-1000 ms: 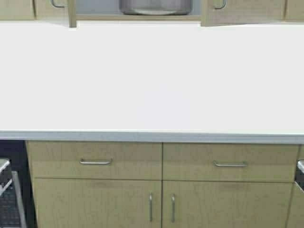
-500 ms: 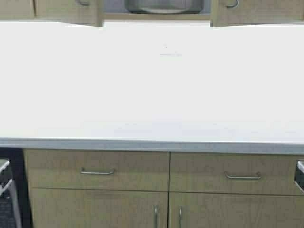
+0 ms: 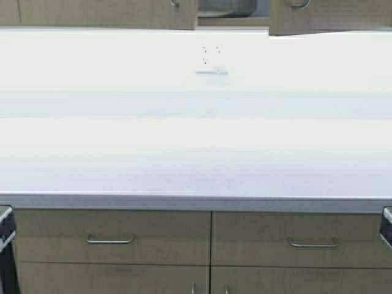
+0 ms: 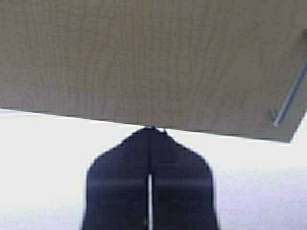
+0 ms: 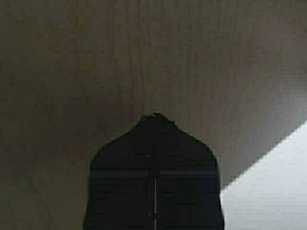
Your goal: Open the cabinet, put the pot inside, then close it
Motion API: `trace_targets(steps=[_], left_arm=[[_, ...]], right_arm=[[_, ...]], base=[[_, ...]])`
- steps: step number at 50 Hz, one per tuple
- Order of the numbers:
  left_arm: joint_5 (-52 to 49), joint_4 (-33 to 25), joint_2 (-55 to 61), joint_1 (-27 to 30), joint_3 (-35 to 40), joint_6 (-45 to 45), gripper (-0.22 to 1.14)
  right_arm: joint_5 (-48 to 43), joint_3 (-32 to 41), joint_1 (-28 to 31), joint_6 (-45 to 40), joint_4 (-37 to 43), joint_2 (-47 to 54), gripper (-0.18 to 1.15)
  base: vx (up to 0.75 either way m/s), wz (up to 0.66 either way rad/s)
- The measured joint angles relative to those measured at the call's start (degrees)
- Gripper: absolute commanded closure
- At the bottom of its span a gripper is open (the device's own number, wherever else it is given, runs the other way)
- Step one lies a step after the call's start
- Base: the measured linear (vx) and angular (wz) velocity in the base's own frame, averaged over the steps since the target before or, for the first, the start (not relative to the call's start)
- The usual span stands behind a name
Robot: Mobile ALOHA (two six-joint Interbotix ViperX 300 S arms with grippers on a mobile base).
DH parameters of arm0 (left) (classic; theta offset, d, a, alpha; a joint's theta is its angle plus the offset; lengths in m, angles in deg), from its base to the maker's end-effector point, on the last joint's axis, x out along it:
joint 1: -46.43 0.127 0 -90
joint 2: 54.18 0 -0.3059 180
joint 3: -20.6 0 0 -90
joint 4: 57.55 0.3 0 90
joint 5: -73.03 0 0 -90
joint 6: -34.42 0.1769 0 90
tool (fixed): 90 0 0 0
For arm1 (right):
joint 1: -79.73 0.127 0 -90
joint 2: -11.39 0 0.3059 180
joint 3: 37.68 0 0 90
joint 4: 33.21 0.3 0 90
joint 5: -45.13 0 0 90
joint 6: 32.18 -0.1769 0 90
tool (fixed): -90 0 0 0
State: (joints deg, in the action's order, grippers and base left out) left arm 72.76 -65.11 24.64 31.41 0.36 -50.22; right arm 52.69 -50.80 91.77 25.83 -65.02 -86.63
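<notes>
Robot's rolled closer since a second ago; cabinet (image 3: 122, 12) doors nearly shut over the pot (image 3: 225, 7). Left hand (image 4: 152, 129) and right hand (image 5: 154, 116), both closed, press the doors.

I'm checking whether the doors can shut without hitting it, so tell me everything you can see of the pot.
Only a sliver of the pot shows, at the top edge of the high view: a grey metal lower wall and rounded base. It sits inside the cabinet, on the pale shelf, in the gap between the two tan doors, which are not yet shut. The left door's edge covers its left side. Its rim, handles and interior are out of frame, and neither wrist view shows it.
</notes>
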Motion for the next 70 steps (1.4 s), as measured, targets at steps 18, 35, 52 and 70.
trace_targets(steps=[18,35,52,70], left_arm=[[-0.1,0.0,-3.2,0.0,-5.0,-0.4,0.88],[-0.1,0.0,-5.7,-0.2,-6.8,-0.3,0.88],[-0.1,-0.1,-6.2,-0.2,-6.9,-0.3,0.88],[-0.1,-0.1,-6.2,-0.3,-7.3,-0.3,0.88]], right_arm=[[3.6,5.8,3.8,0.3,-0.1,7.1,0.9],[6.6,-6.3,8.8,0.3,0.0,-9.7,0.9],[9.9,-10.3,10.6,0.3,0.2,-13.7,0.9],[10.1,-11.5,10.5,0.3,1.1,-13.7,0.9]], base=[[0.11,0.0],[0.07,0.02],[0.02,0.0],[0.0,0.0]])
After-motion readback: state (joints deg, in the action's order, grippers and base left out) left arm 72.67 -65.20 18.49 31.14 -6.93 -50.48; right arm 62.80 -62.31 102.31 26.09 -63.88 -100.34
